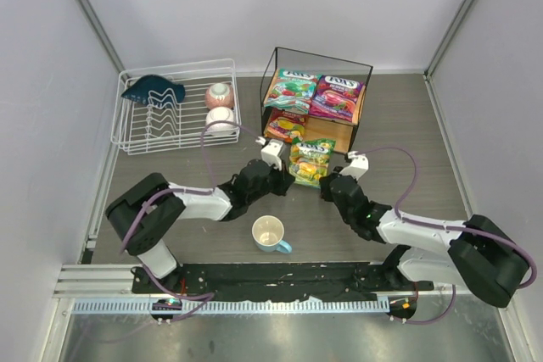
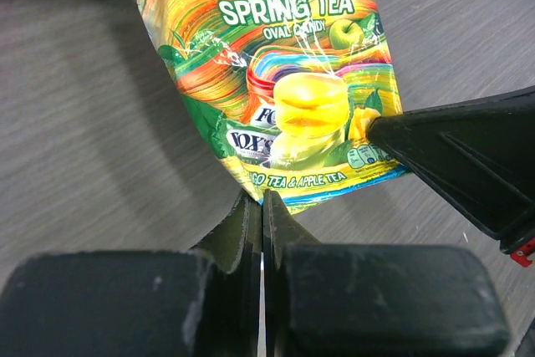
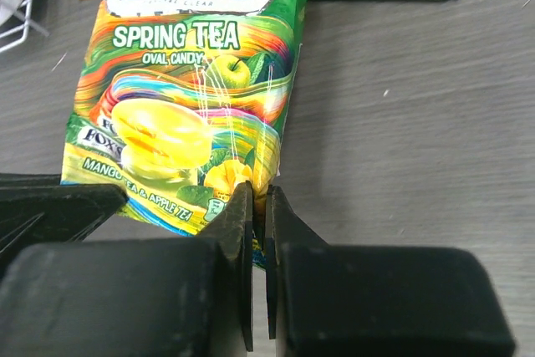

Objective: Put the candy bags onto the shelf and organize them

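With the left gripper (image 2: 257,198) and right gripper (image 3: 257,194) both clamped on the near hem of the yellow-green bag (image 2: 276,81), they ought to lift it level and together toward the shelf (image 1: 335,130).

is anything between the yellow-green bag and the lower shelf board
Nothing visible blocks the bare right half of the lower board. The orange-red bag takes up its left half, just beyond the far edge of the yellow-green bag.
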Robot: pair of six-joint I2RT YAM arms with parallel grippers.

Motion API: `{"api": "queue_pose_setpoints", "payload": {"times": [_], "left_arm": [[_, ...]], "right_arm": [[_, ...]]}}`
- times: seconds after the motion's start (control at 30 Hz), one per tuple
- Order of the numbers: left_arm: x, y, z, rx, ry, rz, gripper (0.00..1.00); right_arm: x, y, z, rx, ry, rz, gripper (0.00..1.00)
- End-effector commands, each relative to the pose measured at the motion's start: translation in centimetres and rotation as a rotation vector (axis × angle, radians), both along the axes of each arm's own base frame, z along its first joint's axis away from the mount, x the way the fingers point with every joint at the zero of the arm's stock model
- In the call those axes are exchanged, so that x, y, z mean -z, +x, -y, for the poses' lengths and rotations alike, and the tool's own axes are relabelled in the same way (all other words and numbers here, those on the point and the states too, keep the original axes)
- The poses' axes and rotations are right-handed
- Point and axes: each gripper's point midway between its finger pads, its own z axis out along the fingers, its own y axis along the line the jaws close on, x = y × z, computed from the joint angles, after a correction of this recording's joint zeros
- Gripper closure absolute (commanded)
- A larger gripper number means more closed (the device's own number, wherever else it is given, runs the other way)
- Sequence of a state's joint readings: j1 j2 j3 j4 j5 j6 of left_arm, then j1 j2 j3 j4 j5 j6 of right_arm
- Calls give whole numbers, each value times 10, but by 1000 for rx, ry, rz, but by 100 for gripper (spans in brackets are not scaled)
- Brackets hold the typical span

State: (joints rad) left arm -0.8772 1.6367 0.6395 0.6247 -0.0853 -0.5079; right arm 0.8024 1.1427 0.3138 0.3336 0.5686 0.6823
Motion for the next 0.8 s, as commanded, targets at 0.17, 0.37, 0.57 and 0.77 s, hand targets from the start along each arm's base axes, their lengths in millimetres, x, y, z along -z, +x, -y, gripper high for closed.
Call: {"api": "queue_pose_setpoints", "payload": {"times": [0.17, 0.37, 0.57, 0.77], "left_arm": [[-19, 53, 20, -27, 13, 105, 100], [-18, 81, 28, -31, -3, 110, 100], [-15, 110, 32, -39, -19, 108, 100], [-8, 125, 43, -19, -37, 92, 100]], "right_arm": [[-35, 56, 23, 104, -36, 99, 99], [-39, 80, 27, 121, -24, 111, 99], [-42, 101, 33, 143, -16, 126, 99], [-39, 116, 38, 162, -32, 126, 99]]}}
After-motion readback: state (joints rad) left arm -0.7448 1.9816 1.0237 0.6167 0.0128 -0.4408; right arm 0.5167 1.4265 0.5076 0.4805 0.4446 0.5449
